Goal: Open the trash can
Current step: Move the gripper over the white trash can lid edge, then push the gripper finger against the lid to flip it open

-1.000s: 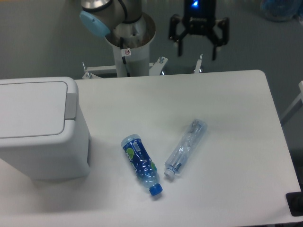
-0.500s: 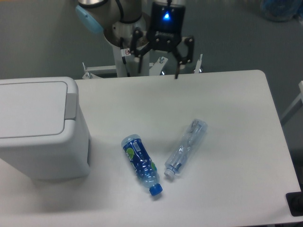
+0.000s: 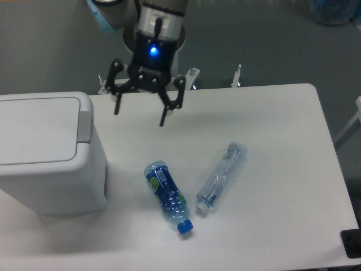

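The trash can [image 3: 48, 152] is a large light-grey bin at the left edge of the table, its flat lid [image 3: 35, 130] lying closed. My gripper [image 3: 140, 117] hangs above the table just right of the bin's back corner, fingers spread wide and open, holding nothing. One fingertip [image 3: 117, 110] is near the bin's right side but apart from it.
A blue-labelled bottle [image 3: 168, 196] and a clear crushed bottle [image 3: 221, 175] lie on the white table [image 3: 271, 141] in front of the gripper. The robot base [image 3: 152, 62] stands behind the table's back edge.
The gripper has swept leftward, from behind the table's back edge to above the table near the trash can. It stayed open. Bottles and bin are unmoved.
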Action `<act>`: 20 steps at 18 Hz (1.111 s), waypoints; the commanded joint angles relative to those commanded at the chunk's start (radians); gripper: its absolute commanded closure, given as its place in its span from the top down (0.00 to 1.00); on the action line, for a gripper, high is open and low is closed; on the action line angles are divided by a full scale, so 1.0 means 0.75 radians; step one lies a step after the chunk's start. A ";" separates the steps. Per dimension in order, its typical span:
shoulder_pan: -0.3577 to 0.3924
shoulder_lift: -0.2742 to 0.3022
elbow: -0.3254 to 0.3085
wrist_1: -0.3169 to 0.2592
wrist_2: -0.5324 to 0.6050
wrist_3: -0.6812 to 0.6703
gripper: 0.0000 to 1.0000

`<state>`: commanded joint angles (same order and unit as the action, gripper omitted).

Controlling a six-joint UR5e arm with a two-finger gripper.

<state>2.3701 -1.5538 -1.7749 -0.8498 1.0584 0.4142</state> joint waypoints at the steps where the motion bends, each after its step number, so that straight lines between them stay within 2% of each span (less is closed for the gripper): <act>1: -0.010 -0.010 0.002 0.002 0.000 0.002 1.00; 20: -0.047 -0.010 -0.029 0.004 -0.002 0.012 1.00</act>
<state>2.3347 -1.5616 -1.7963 -0.8468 1.0569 0.4234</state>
